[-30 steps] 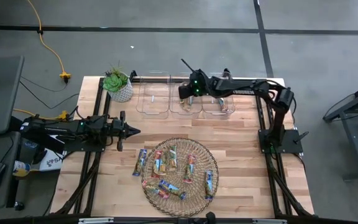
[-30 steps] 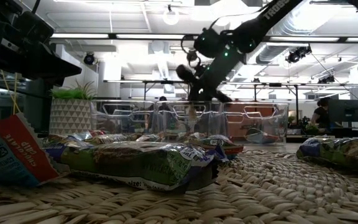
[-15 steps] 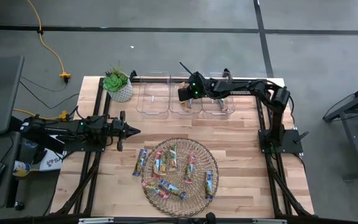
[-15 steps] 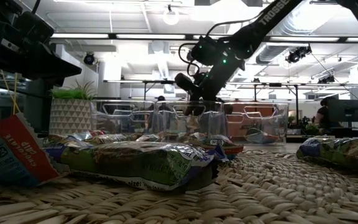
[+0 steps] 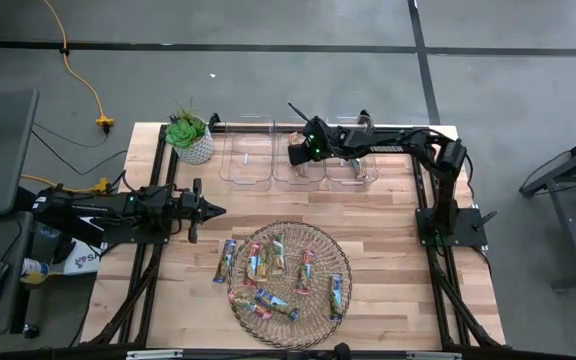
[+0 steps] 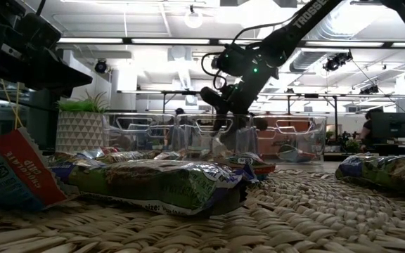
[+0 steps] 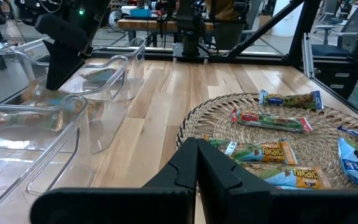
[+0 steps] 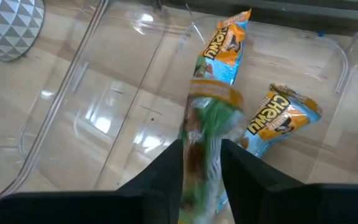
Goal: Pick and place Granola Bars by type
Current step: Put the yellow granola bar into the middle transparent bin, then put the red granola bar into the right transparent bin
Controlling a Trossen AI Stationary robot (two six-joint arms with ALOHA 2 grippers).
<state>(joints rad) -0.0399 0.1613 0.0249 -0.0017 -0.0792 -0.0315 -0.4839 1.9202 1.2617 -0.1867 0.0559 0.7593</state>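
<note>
Green-wrapped granola bar (image 8: 205, 134) is seen between the parted jaws of the right gripper (image 8: 201, 163), over the middle clear bin (image 5: 299, 172); two blue bars (image 8: 278, 117) already lie inside; release is best finished low; the left gripper (image 5: 211, 210), jaws clenched empty, waits beside the wicker mat (image 5: 320, 242).

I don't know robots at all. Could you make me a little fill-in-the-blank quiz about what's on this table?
1. The unsorted granola bars lie on a round ____ mat.
2. The right gripper hangs over the ____ of three clear bins.
3. The left gripper is ____ and holds nothing.
4. The right wrist view shows ____ blue-and-orange bars lying in a bin.

Missing words: wicker; middle; shut; two
</note>
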